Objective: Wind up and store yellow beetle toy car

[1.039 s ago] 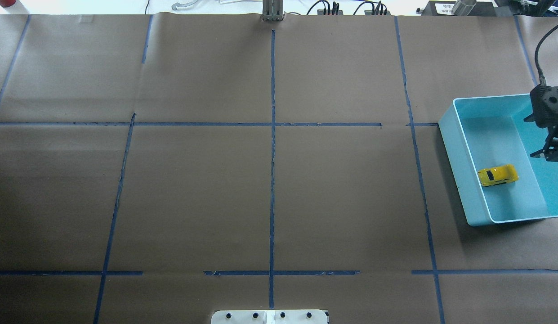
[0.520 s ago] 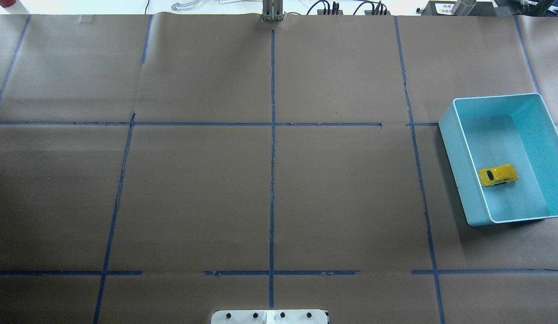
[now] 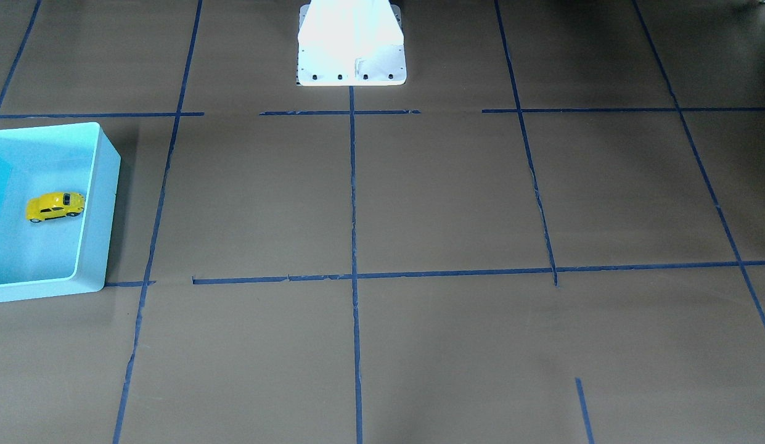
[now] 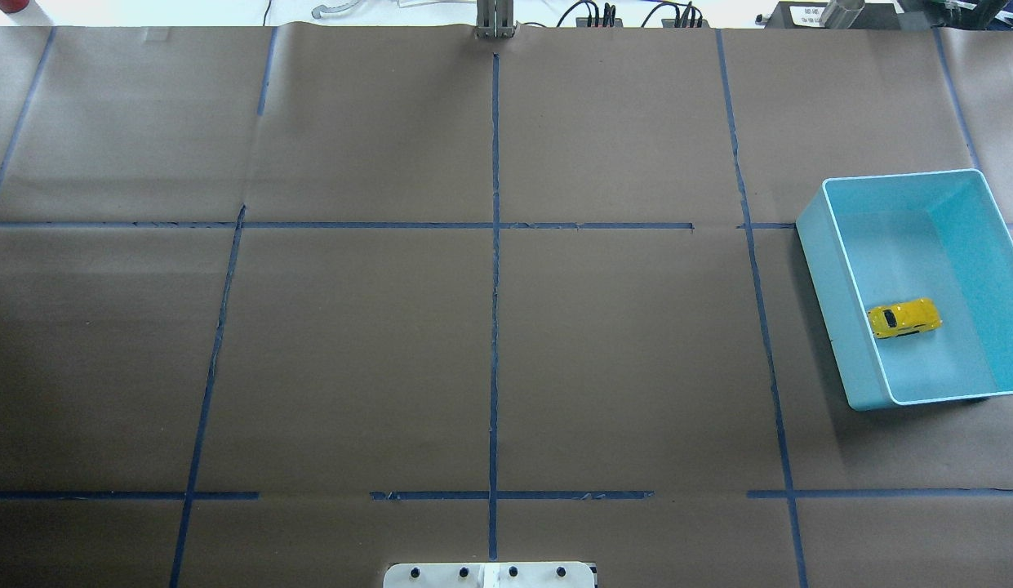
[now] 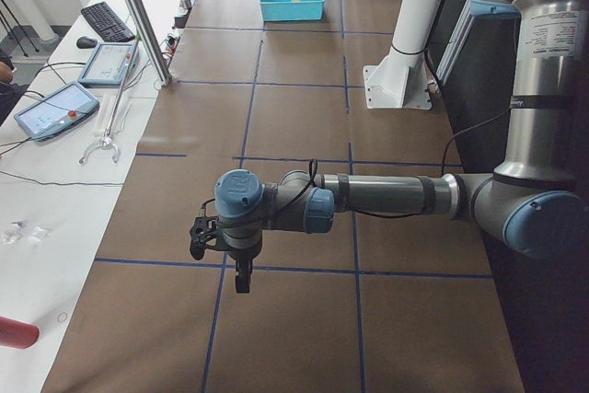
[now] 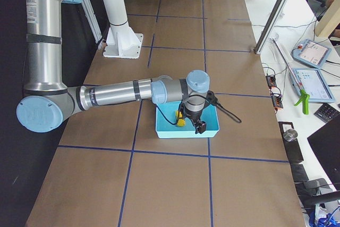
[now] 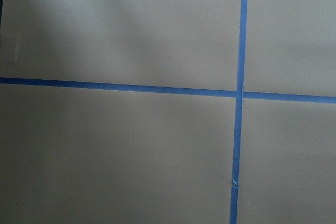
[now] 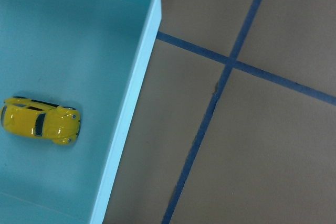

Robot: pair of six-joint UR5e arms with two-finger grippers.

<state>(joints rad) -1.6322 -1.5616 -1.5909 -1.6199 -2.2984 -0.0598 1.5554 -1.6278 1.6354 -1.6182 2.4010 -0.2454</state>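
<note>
On the brown table (image 4: 351, 351) we see the light blue bin (image 4: 841, 310) at the robot's right end. The right gripper (image 6: 200, 126) hangs beyond the bin's right side, the left gripper (image 5: 241, 278) far away. Whether their jaws stand apart, we cannot tell. The yellow beetle toy car (image 4: 904, 318) lies inside the bin.

My right gripper (image 6: 200, 127) has pulled out of the overhead view, where a second ago it hung over the right side of the light blue bin (image 4: 818, 273). From the right-end camera it now seems to hang beyond the bin's right edge, though I can't be sure.
</note>
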